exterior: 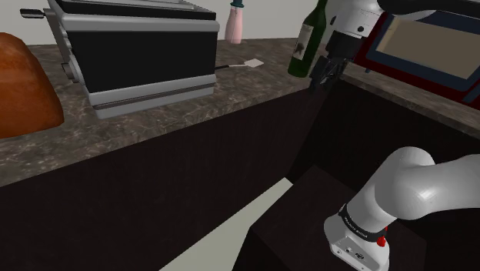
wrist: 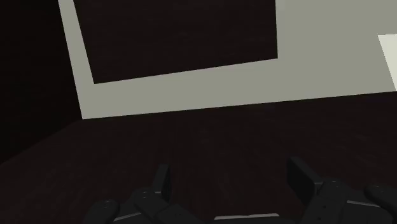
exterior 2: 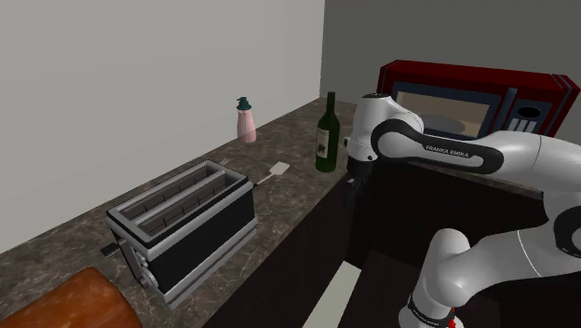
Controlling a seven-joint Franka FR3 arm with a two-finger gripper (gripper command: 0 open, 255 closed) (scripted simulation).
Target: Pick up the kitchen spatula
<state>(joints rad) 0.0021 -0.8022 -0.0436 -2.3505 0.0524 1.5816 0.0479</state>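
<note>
The spatula [exterior: 250, 64] lies flat on the speckled stone counter [exterior: 154, 127], its pale square blade between the toaster and the wine bottle and its thin handle pointing toward the toaster. In the second exterior view the spatula [exterior 2: 276, 170] lies just beyond the toaster's far end. My black gripper [exterior: 319, 77] hangs past the counter's front edge, next to the bottle and to the shoulder view's right of the spatula, pointing down. In the second exterior view my gripper [exterior 2: 352, 191] is at about counter level. The wrist view has the gripper [wrist: 232, 181] open, fingers [wrist: 302, 175] apart, nothing between them.
A silver and black toaster [exterior: 135, 50] stands on the counter, a green wine bottle [exterior: 308, 42] close beside my hand, and a pink bottle [exterior: 235, 21] at the wall. A red microwave [exterior 2: 470, 98] sits behind the arm. A brown rounded object [exterior: 23, 85] lies at the counter's end.
</note>
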